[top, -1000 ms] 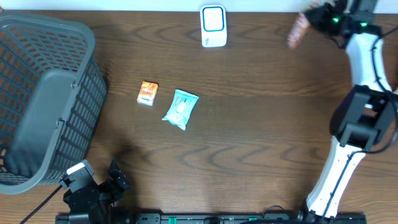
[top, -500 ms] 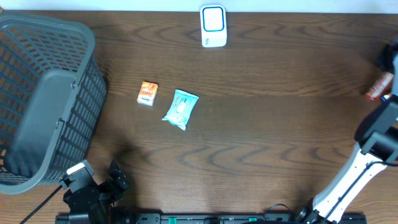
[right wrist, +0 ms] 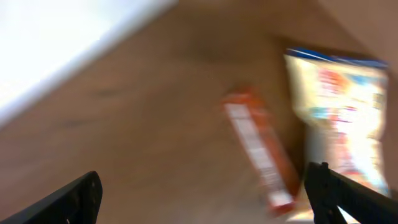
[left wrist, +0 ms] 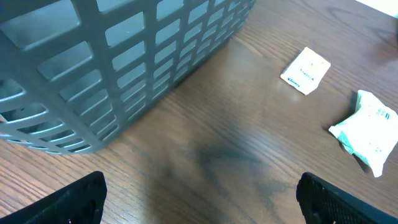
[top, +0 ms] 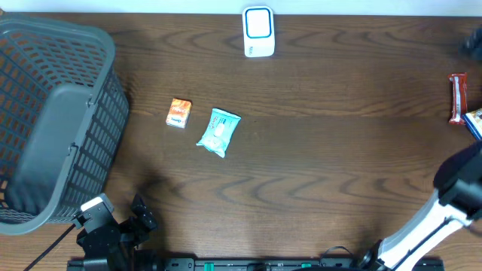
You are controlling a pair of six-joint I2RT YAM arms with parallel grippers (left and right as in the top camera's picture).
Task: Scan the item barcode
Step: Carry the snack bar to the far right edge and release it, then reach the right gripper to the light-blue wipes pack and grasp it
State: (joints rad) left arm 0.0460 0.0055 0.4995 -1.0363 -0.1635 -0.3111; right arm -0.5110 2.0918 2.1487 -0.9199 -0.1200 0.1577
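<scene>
Table (top: 316,165): dark wood, pale strip along the far edge.
Right hand (right wrist: 202,177): open, empty; its view is motion-blurred.
Left hand (left wrist: 200,182): open, empty, low beside basket (top: 53,113).
Red bar (top: 456,98): flat at the far right edge, next to blue-trimmed packet (top: 474,122); contact unclear.
Items: orange packet (top: 178,113) and teal pouch (top: 219,132) mid-table, near each other, well apart from scanner (top: 258,31).
Risk 1: fast right-arm swing clips red bar off the table.
Risk 2: flat orange packet is hard to pinch; fingers skid.
Risk 3: soft pouch creases, so the barcode won't read.
</scene>
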